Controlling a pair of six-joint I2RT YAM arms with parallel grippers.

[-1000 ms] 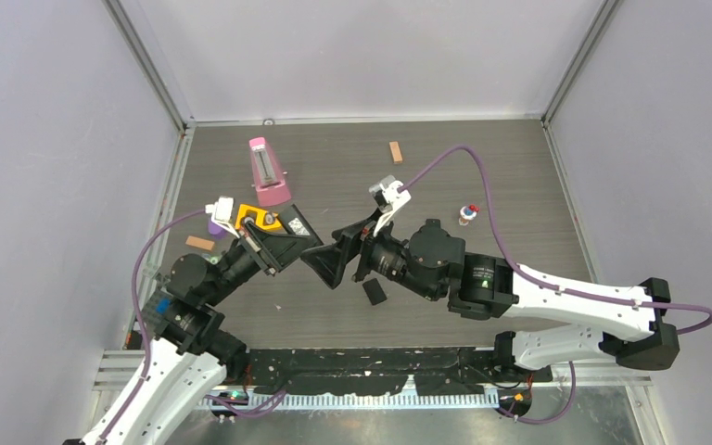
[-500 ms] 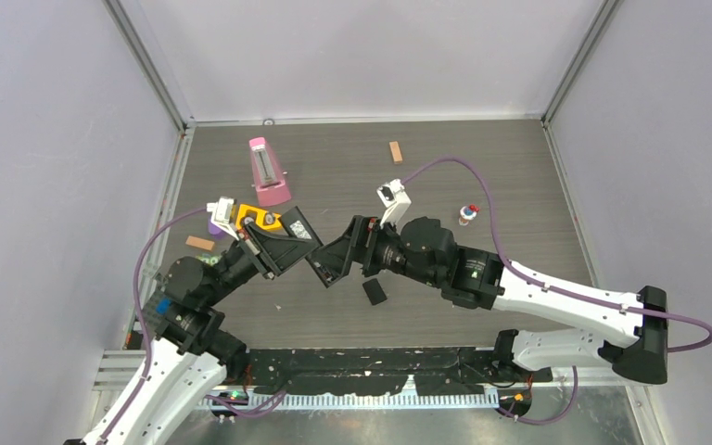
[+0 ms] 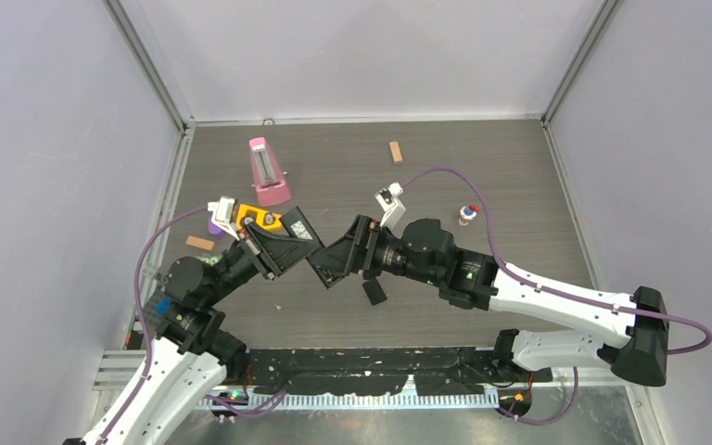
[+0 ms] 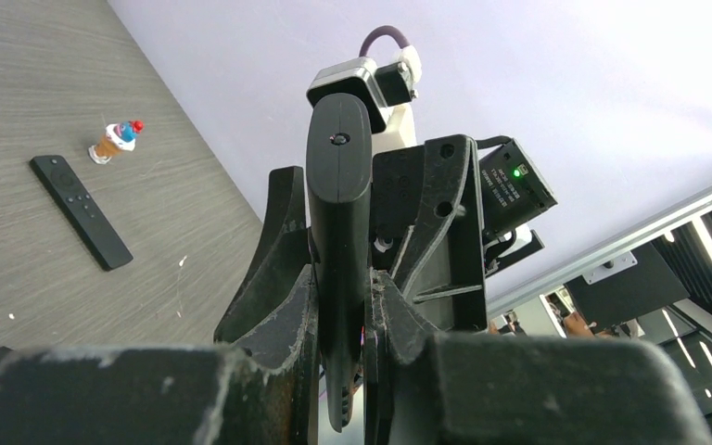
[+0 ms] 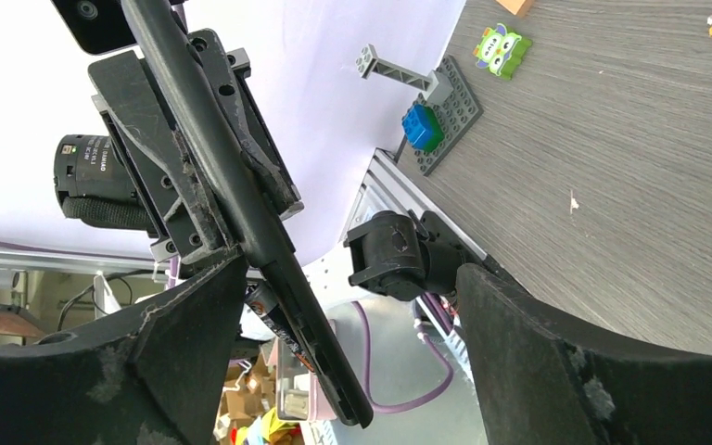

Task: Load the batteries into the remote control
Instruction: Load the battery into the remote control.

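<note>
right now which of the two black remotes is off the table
The upright remote, clamped in the left gripper. The other remote lies flat on the table near the small toy figure.

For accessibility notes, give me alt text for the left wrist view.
The left gripper clamps a black remote, the open right gripper flanking it behind. On the table at left sit a buttoned black bar and a small red-topped figure.
</note>
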